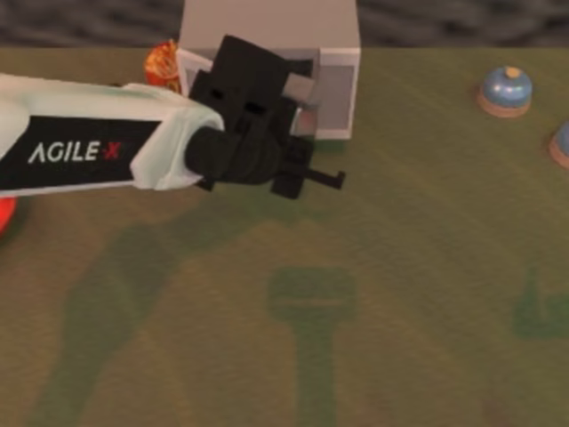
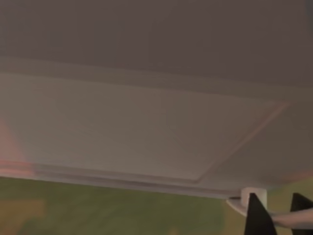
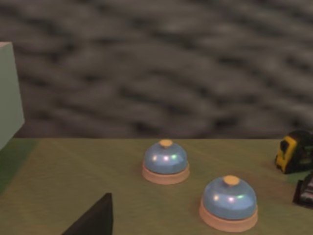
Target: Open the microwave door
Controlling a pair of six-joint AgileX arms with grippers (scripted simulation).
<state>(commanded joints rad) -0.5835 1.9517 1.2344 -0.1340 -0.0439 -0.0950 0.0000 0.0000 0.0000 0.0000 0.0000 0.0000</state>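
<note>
Contact with the microwave door (image 2: 142, 127) appears to have been made near its handle (image 2: 254, 196): in the left wrist view the two dark fingertips (image 2: 258, 215) of the left gripper (image 2: 279, 218) are seen on either side of a pale flat tab under a short white post at the door's lower edge, so the jaws are narrowly parted and seem closed on the handle, though the grip itself is only partly in frame. From the top view the microwave (image 1: 271, 36) is found at the back of the table (image 1: 400, 294), left of centre, and the left arm (image 1: 89, 142) is stretched across from the left with its gripper (image 1: 307, 178) directly in front of the appliance. The door is largely hidden by the wrist there; a grey panel (image 1: 298, 89) is seen angled out from the front, which suggests the door is already swung partly open, but how far cannot be told. By that reading the grasp is done and part of the swing is judged to be made, with the remainder of the pull left. Two blue bells (image 3: 165, 161) and a yellow tape measure (image 3: 292, 152) are shown in the right wrist view; of the right gripper only one dark fingertip (image 3: 95, 218) is visible, and its opening cannot be told.
</note>
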